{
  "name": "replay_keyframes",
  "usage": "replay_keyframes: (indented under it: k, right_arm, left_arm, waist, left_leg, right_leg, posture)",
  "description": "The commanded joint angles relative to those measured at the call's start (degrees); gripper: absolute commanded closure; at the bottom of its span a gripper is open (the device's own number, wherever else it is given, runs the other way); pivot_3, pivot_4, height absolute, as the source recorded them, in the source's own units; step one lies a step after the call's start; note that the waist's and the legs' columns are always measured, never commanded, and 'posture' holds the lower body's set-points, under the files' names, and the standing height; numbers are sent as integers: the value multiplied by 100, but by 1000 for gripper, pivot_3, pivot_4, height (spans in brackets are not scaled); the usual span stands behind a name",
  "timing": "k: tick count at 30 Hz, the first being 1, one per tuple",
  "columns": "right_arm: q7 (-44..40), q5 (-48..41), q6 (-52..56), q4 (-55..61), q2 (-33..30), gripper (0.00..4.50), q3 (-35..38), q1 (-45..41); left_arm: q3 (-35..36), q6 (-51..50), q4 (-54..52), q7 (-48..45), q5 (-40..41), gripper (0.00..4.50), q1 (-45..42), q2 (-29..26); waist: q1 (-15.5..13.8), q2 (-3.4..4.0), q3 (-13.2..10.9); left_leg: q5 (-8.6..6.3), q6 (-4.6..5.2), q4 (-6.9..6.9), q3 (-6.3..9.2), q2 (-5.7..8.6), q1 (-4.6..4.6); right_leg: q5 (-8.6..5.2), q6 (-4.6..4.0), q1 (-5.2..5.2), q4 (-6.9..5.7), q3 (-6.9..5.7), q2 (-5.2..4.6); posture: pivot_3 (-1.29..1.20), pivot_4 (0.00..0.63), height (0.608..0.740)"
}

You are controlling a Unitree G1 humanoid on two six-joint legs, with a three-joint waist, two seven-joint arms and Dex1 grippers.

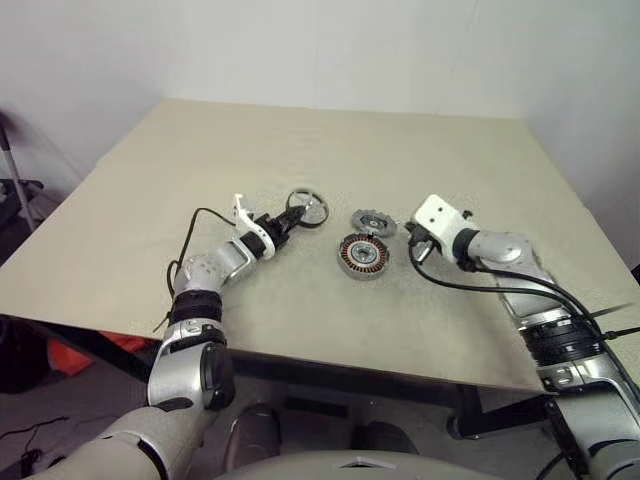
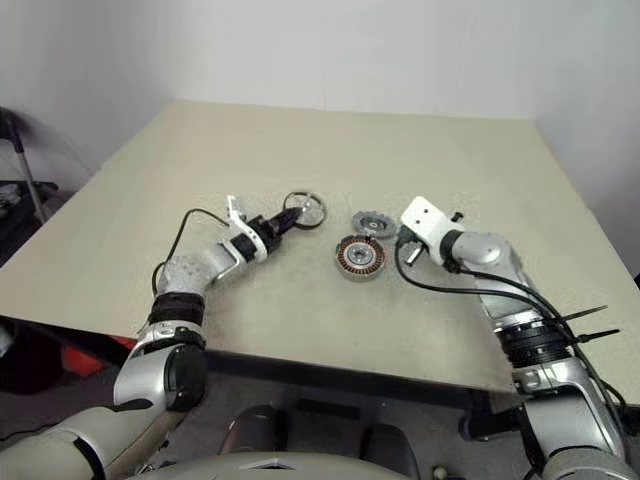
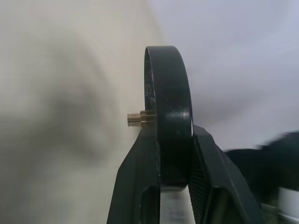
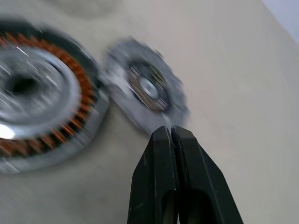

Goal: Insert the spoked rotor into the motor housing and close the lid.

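My left gripper [image 1: 296,214] is shut on the spoked rotor, a dark-rimmed ring with spokes, held on edge just above the table. In the left wrist view the rotor [image 3: 168,79] is edge-on, with a small brass boss sticking out of its centre. The motor housing [image 1: 362,255], silver-walled with copper windings, lies on the table right of the rotor. The lid, grey and notched with a pale hub, lies just behind the housing, touching or nearly touching it. My right gripper [image 1: 411,243] is shut and empty, close to the right of both; its tips [image 4: 172,133] point at the lid [image 4: 147,91].
The beige table [image 1: 300,140] stretches far back to a white wall. Its front edge runs just below my forearms. A dark stand and cables [image 1: 15,200] sit off the table's left side. A black cable loops beside my right wrist.
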State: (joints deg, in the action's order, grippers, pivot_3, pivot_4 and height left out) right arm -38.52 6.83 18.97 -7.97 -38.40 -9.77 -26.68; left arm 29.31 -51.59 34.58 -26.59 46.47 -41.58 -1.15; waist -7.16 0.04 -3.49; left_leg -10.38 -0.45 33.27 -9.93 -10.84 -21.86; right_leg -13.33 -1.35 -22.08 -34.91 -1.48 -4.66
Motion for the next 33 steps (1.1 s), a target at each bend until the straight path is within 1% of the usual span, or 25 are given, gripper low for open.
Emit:
replay_keyframes:
  k: [1, 4, 5, 8, 10, 13, 19, 29, 30, 31, 33]
  right_arm:
    - [49, 166, -69, -22, -262, 4500, 167, -1]
    - [-11, 179, 17, 109, -328, 4500, 153, 114]
    - [-4, 186, 41, 162, -323, 4500, 153, 154]
    - [30, 206, 108, 289, -295, 4500, 160, 226]
    - [59, 202, 160, 442, -298, 4500, 198, 323]
    - [82, 157, 253, 703, -319, 4500, 302, 508]
    - [139, 159, 309, 836, -329, 4500, 450, 650]
    - [192, 182, 288, 754, -193, 4500, 367, 413]
    - [191, 183, 274, 737, -174, 4500, 352, 384]
    - [189, 185, 264, 724, -161, 4500, 342, 366]
    - [170, 190, 252, 744, -137, 4500, 306, 337]
  left_arm:
    - [145, -762, -700, 33, 856, 4069, -92, 161]
    - [8, -1202, -775, 143, 1112, 4069, -154, 366]
    - [-143, -1317, -786, 157, 1081, 4069, -145, 457]
    - [-523, -1413, -696, 205, 808, 4069, -90, 579]
    - [-810, -1368, -448, 226, 498, 4069, -55, 560]
    - [-1019, -1264, -149, 133, 264, 4069, -37, 523]
    - [-1125, -988, 300, 1, -69, 4069, -98, 433]
    - [-1229, -857, 421, -204, -320, 4069, -112, 400]
    - [-1229, -860, 425, -185, -343, 3509, -113, 390]
    - [-1228, -864, 435, -172, -361, 3298, -117, 383]
    - [-1228, -885, 473, -156, -396, 2619, -129, 361]
  waist:
    - [0, -1, 0]
    - [5, -1, 0]
    - [5, -1, -1]
    - [4, -2, -2]
    - [5, -1, -1]
    - [12, 0, -2]
    - [10, 1, -2]
    - [6, 2, -1]
    - [6, 2, -1]
    - [8, 2, -1]
    - [6, 2, 0]
  left_leg:
    - [-5, 8, 0, -3, 0, 0]
    - [-7, 12, 0, -6, 0, 3]
    - [-9, 15, 0, -6, 0, 4]
    - [-11, 20, 5, -5, 0, 3]
    - [-11, 20, 6, -4, 0, 5]
    - [-11, 20, 3, -2, -3, 12]
    - [-10, 20, 4, 0, -1, 12]
    - [-10, 21, 4, 0, -1, 19]
    - [-10, 21, 4, 0, 0, 20]
    - [-10, 21, 5, 0, 0, 21]
    - [-10, 21, 5, 0, 0, 26]
  right_leg:
    - [0, 0, 0, 1, 0, 0]
    - [0, 0, 2, 2, 1, 0]
    - [0, 0, 3, 2, 1, 0]
    - [0, 0, 3, 1, 1, 0]
    - [0, 0, 5, 1, 2, 0]
    - [0, 1, 8, 1, 3, 2]
    - [0, 1, 8, 1, 4, 1]
    - [0, 1, 15, 0, 4, 1]
    - [0, 1, 18, 0, 4, 1]
    - [0, 1, 19, 0, 4, 0]
    - [0, 1, 25, 0, 3, 0]
  posture:
    - [0, 0, 740]
    - [0, 0, 740]
    - [0, 0, 740]
    - [0, 0, 740]
    - [0, 0, 740]
    - [0, 0, 740]
    - [0, 0, 740]
    - [0, 0, 740]
    - [0, 0, 740]
    - [0, 0, 740]
    - [0, 0, 740]
